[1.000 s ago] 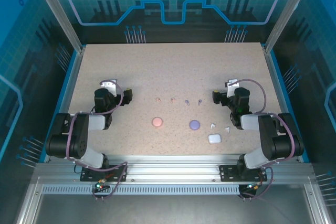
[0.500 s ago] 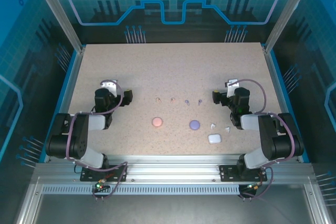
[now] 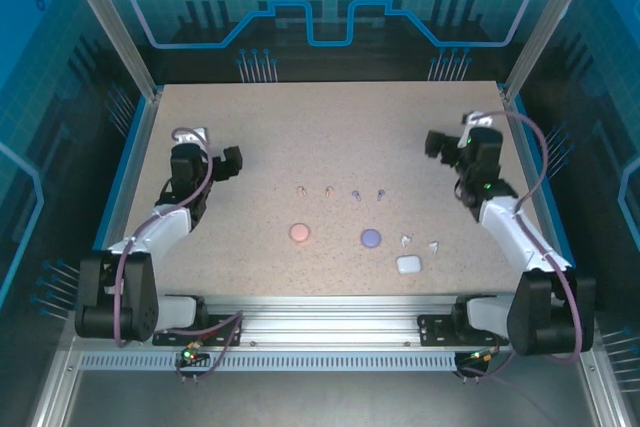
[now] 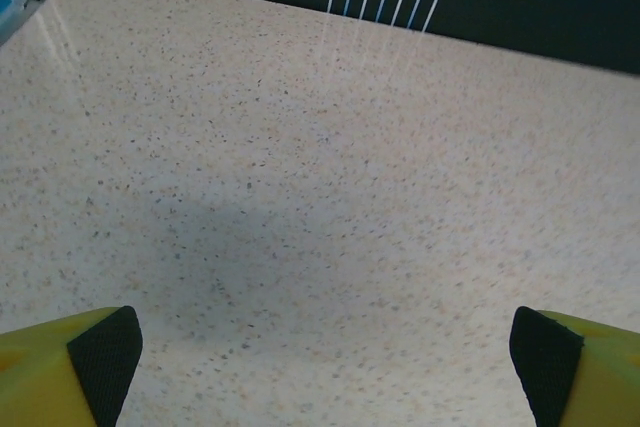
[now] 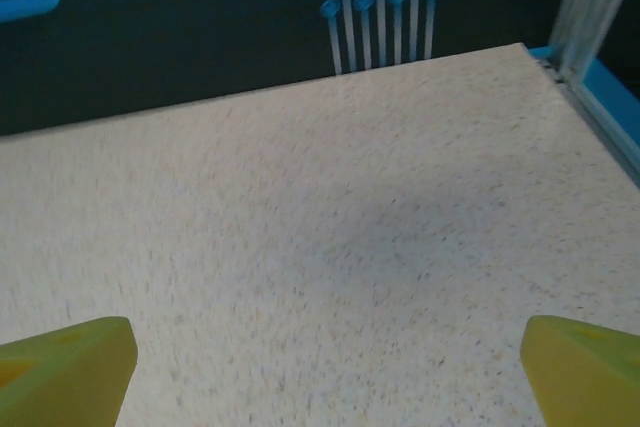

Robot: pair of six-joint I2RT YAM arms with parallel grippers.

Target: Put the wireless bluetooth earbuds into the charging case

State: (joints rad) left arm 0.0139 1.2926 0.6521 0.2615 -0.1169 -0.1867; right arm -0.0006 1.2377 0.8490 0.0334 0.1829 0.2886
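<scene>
Left claw and right claw both released, empty, well apart from the targets. Pink earbuds and purple earbuds lie mid-surface, behind pink case and purple case. White earbuds near white case. Likely featherlight, slick, easily flicked: pinch gently across the stem.

Light: bright, even, overhead | Shadow: soft patch just ahead of left gripper | Right wrist view: blurred throughout
</scene>
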